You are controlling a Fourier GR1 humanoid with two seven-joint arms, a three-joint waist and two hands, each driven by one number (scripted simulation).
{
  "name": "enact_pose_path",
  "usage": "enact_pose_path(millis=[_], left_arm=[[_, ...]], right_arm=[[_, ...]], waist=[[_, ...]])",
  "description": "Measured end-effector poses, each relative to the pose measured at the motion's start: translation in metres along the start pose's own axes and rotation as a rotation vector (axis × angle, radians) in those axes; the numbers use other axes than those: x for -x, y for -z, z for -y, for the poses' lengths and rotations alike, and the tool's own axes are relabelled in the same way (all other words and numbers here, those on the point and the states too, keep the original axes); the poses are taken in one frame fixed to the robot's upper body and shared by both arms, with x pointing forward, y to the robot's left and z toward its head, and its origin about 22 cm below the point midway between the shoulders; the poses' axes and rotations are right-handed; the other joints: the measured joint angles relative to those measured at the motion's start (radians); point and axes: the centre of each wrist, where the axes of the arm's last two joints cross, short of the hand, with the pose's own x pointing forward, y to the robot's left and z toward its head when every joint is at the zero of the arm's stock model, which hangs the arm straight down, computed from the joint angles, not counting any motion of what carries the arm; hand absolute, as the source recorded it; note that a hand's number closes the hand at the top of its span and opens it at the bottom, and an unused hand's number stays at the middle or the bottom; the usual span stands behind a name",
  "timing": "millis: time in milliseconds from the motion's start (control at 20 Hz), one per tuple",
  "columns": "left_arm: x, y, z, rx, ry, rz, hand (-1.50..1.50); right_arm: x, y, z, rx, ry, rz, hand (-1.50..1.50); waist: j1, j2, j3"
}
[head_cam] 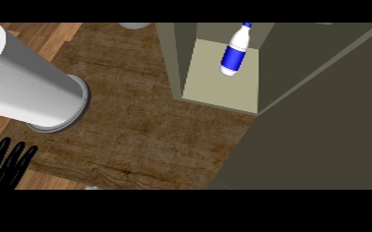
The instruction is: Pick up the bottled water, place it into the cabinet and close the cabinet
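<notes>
Resting at the lower left edge, left hand (pixel 15 161) shows straight, relaxed fingers, holding nothing; right hand not visible. Bottled water (pixel 235 55) already stands inside the open cabinet (pixel 218 94). Judged light, rigid, smooth plastic: grasp mid-body if needed.

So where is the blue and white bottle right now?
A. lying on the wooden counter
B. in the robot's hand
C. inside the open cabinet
C: the bottle stands on the pale shelf inside the cabinet, whose door is open, with no hand on it.
</notes>
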Motion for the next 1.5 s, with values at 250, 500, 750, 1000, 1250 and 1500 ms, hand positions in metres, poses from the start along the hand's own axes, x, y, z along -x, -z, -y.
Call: enact_pose_path(millis=[250, 500, 750, 1000, 1250, 1500], left_arm=[[-0.004, 0.003, -0.004, 0.001, 0.004, 0.005, -1.50], [-0.008, 0.002, -0.007, 0.000, 0.002, -0.001, -1.50], [-0.011, -0.001, -0.013, -0.021, 0.009, -0.009, -1.50], [-0.012, -0.004, -0.016, -0.035, 0.002, -0.021, -1.50], [-0.011, -0.011, -0.017, -0.051, -0.009, -0.032, -1.50], [-0.016, -0.011, -0.021, -0.059, -0.006, -0.033, -1.50]], right_arm=[[0.010, 0.012, 0.003, 0.008, 0.123, -0.002, 1.50], [0.026, 0.028, 0.020, 0.005, 0.220, -0.022, 1.50], [0.047, 0.047, 0.063, 0.148, 0.212, -0.061, 1.50], [0.062, 0.089, 0.104, 0.364, 0.213, -0.089, 1.50], [0.072, 0.139, 0.146, 0.478, 0.195, -0.148, 1.50], [0.120, 0.153, 0.146, 0.450, 0.256, -0.346, 1.50]], waist=[[0.009, 0.004, 0.001], [0.012, 0.002, 0.006], [-0.006, -0.006, 0.009], [-0.025, -0.016, 0.012], [-0.049, -0.023, 0.016], [-0.084, -0.015, 0.030]])
